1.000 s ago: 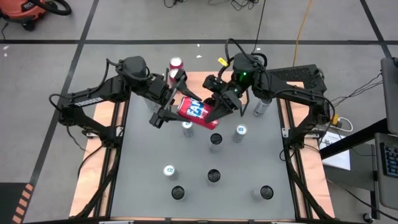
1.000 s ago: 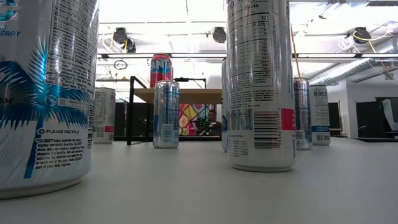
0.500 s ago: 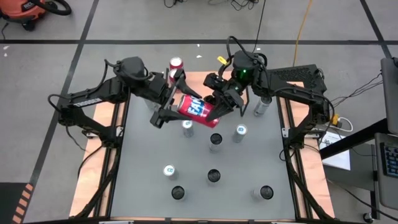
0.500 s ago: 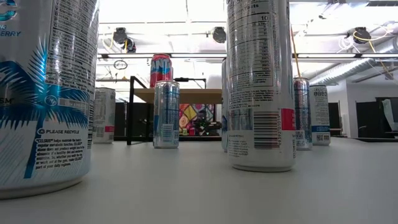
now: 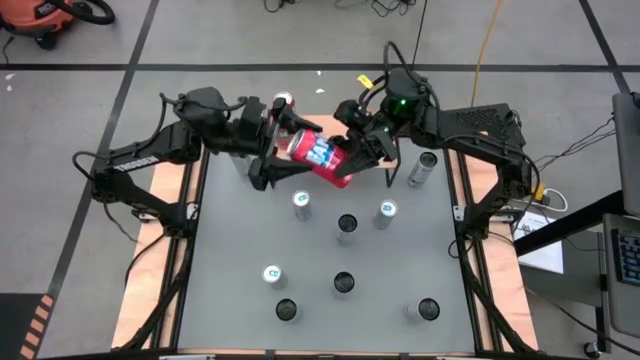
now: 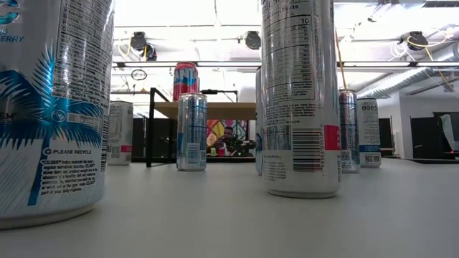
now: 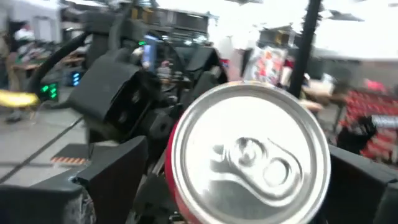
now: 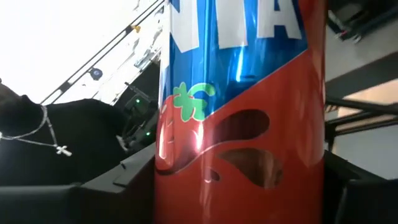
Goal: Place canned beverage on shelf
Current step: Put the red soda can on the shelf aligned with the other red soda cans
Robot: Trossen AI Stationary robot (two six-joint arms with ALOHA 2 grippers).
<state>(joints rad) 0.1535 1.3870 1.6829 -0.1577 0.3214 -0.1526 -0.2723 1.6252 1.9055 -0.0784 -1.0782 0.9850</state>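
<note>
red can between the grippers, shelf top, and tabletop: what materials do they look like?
Red can: looks like thin aluminium; bare brushed silver lid with pull tab in the left wrist view, glossy printed red-and-blue wall with reflections in the right wrist view.
Shelf: light-brown top, probably wood or laminate, matte; thin black legs, likely painted metal.
Table: smooth matte grey surface, material unclear; pale wood-looking edges.

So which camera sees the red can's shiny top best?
The left wrist view: the red can points its silver lid and pull tab straight at that camera. The high view shows mostly its side, the right wrist view its painted side close up, the low view nothing clear.
</note>
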